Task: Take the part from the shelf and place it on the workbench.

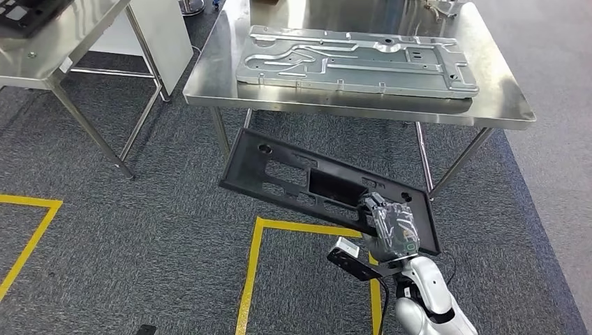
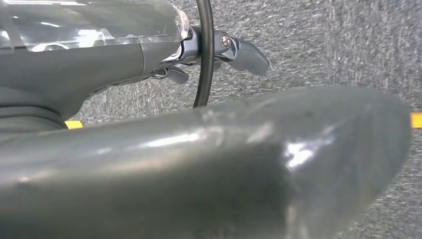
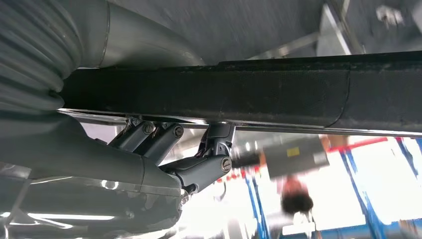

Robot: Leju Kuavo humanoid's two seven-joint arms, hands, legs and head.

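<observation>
Your right arm (image 1: 426, 296) is glossy silver-white with a black joint band and thin black cables at the wrist. The right hand (image 1: 392, 227) wears a clear plastic shell over grey metal; its ribbed grey cover and dark screwed finger links (image 3: 209, 167) show close up. The left hand (image 2: 149, 55) has a grey thumb (image 2: 209, 164), clear shell, screws and a black cable (image 2: 205, 50).

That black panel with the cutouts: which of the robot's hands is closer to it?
Right. The right hand grips the black panel at its near edge. The left hand hangs over grey carpet, away from it.
</observation>
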